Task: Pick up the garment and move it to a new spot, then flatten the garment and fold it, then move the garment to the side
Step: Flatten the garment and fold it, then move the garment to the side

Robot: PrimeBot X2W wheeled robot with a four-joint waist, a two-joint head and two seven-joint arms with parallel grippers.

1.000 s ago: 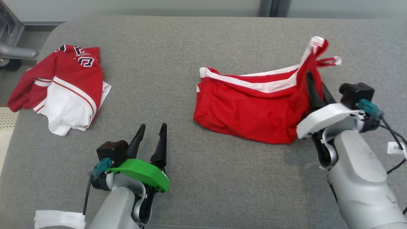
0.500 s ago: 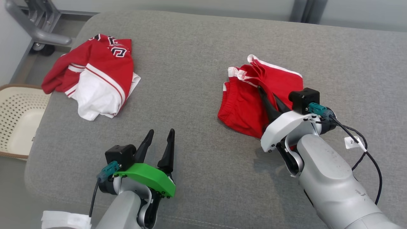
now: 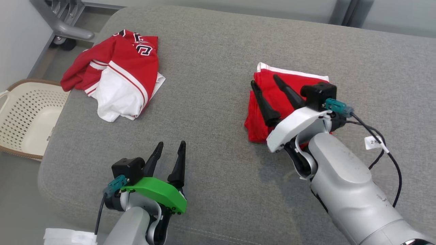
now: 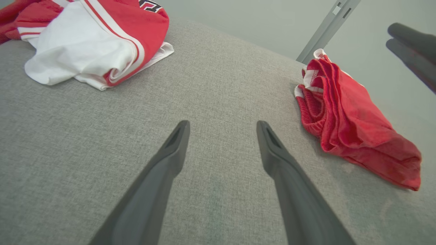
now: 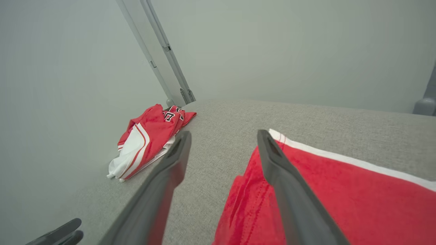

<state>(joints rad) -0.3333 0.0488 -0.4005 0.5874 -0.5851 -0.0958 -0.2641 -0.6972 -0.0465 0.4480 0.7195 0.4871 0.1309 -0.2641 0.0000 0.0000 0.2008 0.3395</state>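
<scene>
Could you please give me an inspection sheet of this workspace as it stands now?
Surface: grey fabric top, bare between the garments.
Job's things: red shorts folded, lying right of centre.
Clutter: red-and-white jersey crumpled at far left.
Grippers: left gripper open, holding nothing; right gripper open above the shorts.
Cables: black cable with white tag loops off the right wrist.
Surroundings: cream basket and grey metal frame beside the left edge.
</scene>
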